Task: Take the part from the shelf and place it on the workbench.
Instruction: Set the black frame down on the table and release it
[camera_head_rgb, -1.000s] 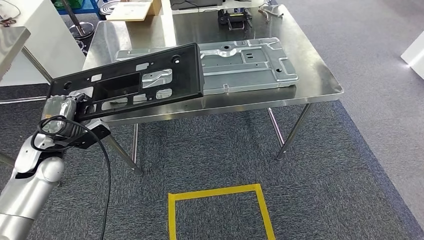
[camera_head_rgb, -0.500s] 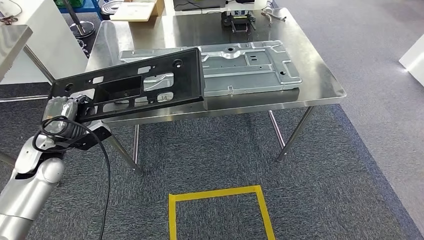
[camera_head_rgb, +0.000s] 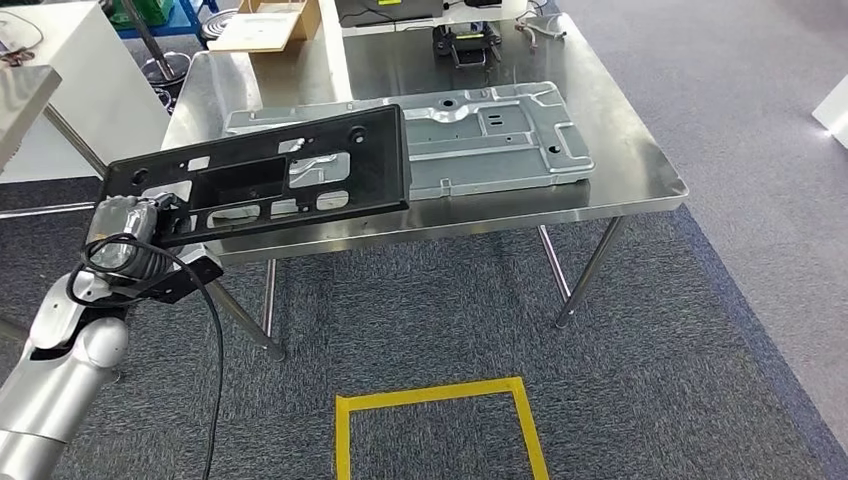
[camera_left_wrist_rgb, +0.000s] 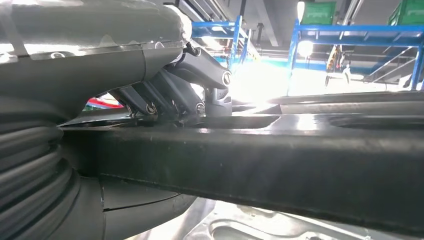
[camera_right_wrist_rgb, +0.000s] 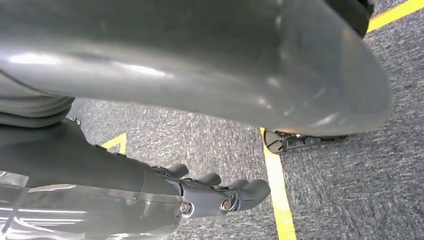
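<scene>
1. Since the earlier frames the whole head view has shifted a little, so we read a camera move; against the table, the long black plastic frame panel with cut-out windows (camera_head_rgb: 258, 178) sits much as it did, its far end perhaps slightly further over the tabletop.
2. We see the left hand (camera_head_rgb: 128, 232) grasping the panel at its near-left end; in the left wrist view its dark fingers (camera_left_wrist_rgb: 170, 95) curl over the panel's edge (camera_left_wrist_rgb: 260, 150).
3. Our right hand (camera_right_wrist_rgb: 220, 197) hangs over the grey carpet (camera_right_wrist_rgb: 325, 175) with its fingers loosely curled and nothing in them.
4. The relation that matters: the panel's long axis runs from the left hand away and to the right, its far end already over the stainless steel workbench (camera_head_rgb: 620, 170), its held end out past the bench's near-left edge.
5. That far end overlaps the flat stamped silver sheet-metal plate (camera_head_rgb: 500, 140) lying on the bench; we cannot tell whether the two touch.
6. We judge the carry nearly done: what remains is bringing the held end in over the bench and lowering it.
7. The left arm is the nearer and the one loaded.
8. An open cardboard box (camera_head_rgb: 270, 20) stands behind the bench; white paper can be seen inside it.
</scene>
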